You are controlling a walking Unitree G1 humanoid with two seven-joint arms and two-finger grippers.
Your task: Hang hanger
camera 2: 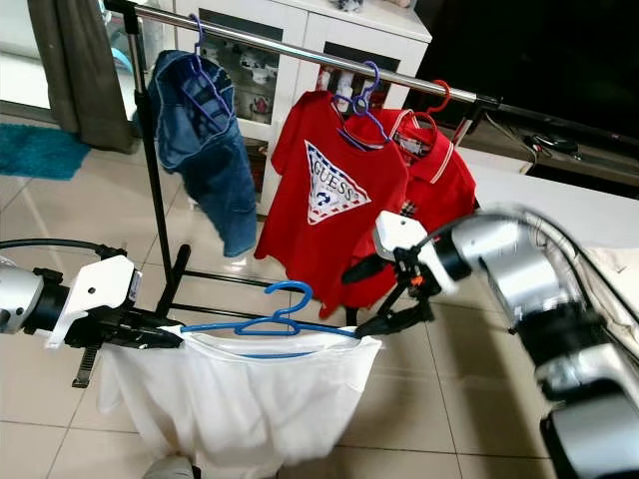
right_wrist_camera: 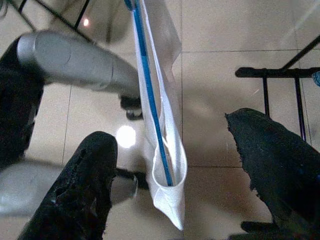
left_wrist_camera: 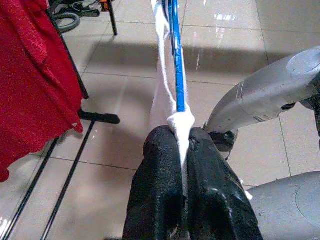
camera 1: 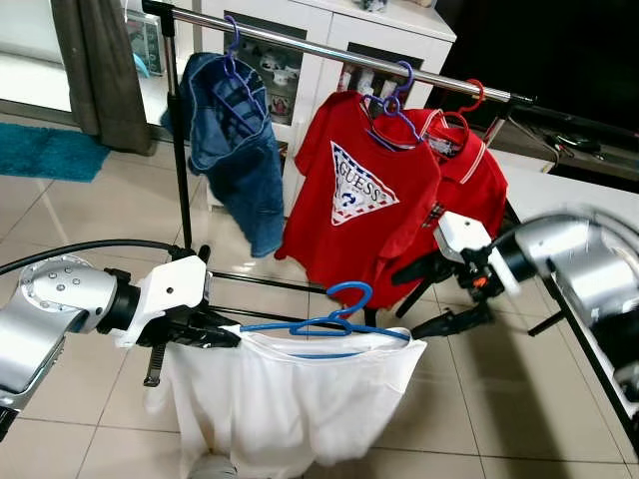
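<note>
Tiled living-room floor under me, with a clothes rail (camera 1: 329, 48) straight ahead already carrying a blue denim piece (camera 1: 235, 150) and two red shirts (camera 1: 364, 200). So my left gripper (left_wrist_camera: 182, 137) is pinched tight on one end of the blue hanger (camera 1: 334, 321), cloth of the white shirt (camera 1: 290, 399) squeezed in with it, and that's what's holding the whole thing up, well below the bar. My right gripper (right_wrist_camera: 170, 170) is spread wide, fingers either side of the other shoulder end but not touching it as far as I can see. My guess is the trick now is closing the right on that end so the hanger stays level, then lifting both arms together with the hook pointing up. I'd aim for the bare stretch of bar between the denim and the red shirts, and not let go until the hook is properly over.
</note>
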